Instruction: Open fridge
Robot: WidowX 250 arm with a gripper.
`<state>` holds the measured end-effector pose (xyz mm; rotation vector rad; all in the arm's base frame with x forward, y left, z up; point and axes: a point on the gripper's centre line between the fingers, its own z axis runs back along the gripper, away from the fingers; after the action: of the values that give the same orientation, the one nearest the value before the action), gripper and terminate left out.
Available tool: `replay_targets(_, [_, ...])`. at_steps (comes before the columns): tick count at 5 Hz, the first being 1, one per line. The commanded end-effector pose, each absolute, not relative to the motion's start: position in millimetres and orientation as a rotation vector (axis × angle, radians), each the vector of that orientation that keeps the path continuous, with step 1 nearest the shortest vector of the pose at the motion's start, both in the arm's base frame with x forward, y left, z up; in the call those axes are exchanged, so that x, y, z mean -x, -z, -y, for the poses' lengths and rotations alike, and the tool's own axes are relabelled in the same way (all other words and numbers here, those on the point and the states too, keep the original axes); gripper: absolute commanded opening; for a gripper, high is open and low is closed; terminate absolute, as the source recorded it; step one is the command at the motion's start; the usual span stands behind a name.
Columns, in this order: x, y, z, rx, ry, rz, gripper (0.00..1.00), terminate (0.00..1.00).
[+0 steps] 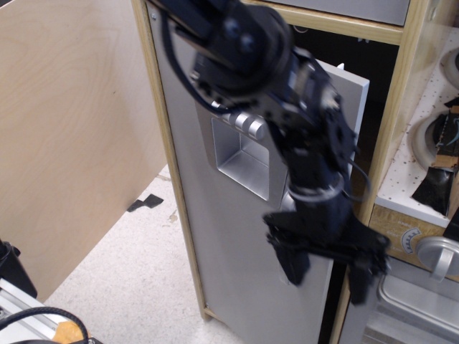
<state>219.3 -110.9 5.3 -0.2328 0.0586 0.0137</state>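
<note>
Black and jointed, the robot arm (287,107) reaches down from the top of the picture, crossing in front of the fridge (237,215) and bending toward the lower right. Its gripper (328,269) hangs low, fingers pointing downward, spread apart with open space between them and nothing held. One finger (294,264) lies over the lower part of the grey door; the other (362,276) hangs past the door's free edge, in front of the neighbouring unit.

The fridge stands at the centre, a tall light-wood cabinet whose flat grey door (215,236) is swung partly ajar, hinged on the left. A dark gap (358,129) shows between the door's right edge and the wooden post beside it. The silver dispenser recess (240,154) sits in the upper half of the door, just left of the arm's forearm, with its round buttons (247,123) partly hidden behind the arm. The door's handle cannot be made out behind the arm and gripper.

Right of the fridge, a silver oven door (412,301) with a round knob (439,252) occupies the lower right corner. A pale plywood panel (64,136) fills the left side above a speckled white floor (129,279).
</note>
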Motion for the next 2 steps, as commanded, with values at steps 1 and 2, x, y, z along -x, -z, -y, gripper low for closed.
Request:
replay_targets(1, [-257.0, -22.7, 153.9, 0.205, 0.183, 0.000, 1.00, 0.00])
replay_targets(2, [-276.7, -34.3, 166.3, 0.197, 0.304, -0.006, 1.00, 0.00])
